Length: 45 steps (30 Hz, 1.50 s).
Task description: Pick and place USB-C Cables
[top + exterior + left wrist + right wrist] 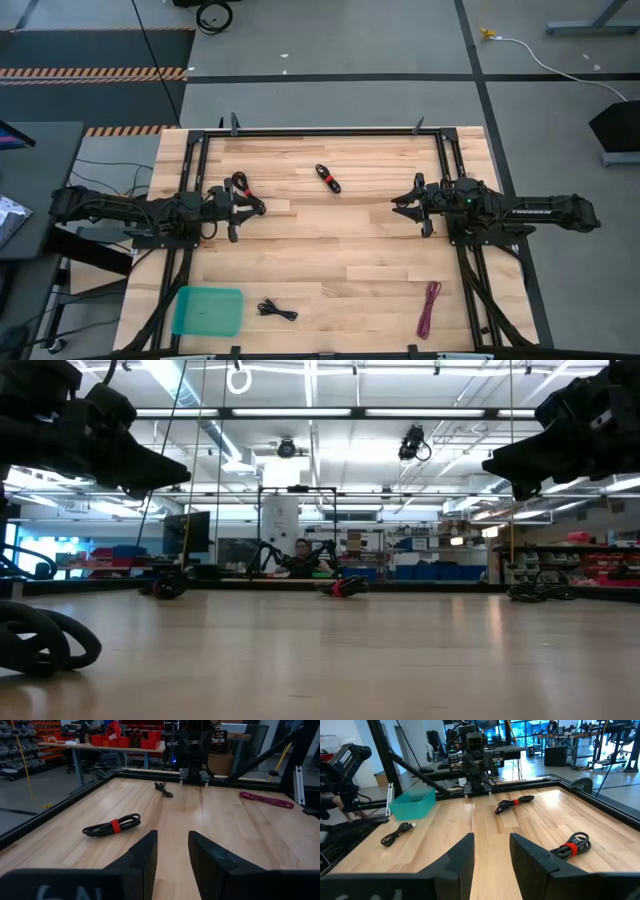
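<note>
Several cable bundles lie flat on the wooden table. A black one with a red band (328, 178) (112, 826) (570, 845) lies mid-table toward the far edge. A second black-and-red bundle (245, 192) (514, 802) lies just beyond my left gripper (234, 207). A small black one (277, 310) (397, 832) lies by the near edge. The magenta cable (429, 308) (265, 799) lies near the right near corner. My left gripper (172, 857) and my right gripper (408, 205) (492, 860) hover open above the table, facing each other.
A teal tray (208, 310) (412, 802) sits at the left near corner. A black frame (320, 131) runs along the table's far edge and both sides. Bare wood (330, 240) lies between the two grippers. Another small dark cable (163, 790) lies near the right arm.
</note>
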Motion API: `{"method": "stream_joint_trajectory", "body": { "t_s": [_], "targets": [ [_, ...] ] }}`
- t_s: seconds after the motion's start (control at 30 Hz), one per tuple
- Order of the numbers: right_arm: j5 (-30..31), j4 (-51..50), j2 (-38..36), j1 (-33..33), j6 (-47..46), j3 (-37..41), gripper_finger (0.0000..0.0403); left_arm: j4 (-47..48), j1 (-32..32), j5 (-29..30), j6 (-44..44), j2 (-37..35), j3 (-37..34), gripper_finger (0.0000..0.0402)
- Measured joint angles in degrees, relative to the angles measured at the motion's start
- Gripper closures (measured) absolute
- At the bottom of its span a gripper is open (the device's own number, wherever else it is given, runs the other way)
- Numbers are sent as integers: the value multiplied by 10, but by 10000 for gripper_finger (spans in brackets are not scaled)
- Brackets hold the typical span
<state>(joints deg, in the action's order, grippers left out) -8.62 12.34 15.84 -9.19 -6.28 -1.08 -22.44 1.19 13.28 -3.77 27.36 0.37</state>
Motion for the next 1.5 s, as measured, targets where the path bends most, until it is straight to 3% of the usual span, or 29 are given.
{"method": "stream_joint_trajectory", "body": {
  "t_s": [1.13, 1.5],
  "targets": [
    [0, 2, 0, 0, 32, 0, 273, 0, 0, 0, 0, 0, 0, 285],
    [0, 98, 0, 0, 13, 0, 273, -2, 0, 0, 0, 0, 0, 285]
  ]
}}
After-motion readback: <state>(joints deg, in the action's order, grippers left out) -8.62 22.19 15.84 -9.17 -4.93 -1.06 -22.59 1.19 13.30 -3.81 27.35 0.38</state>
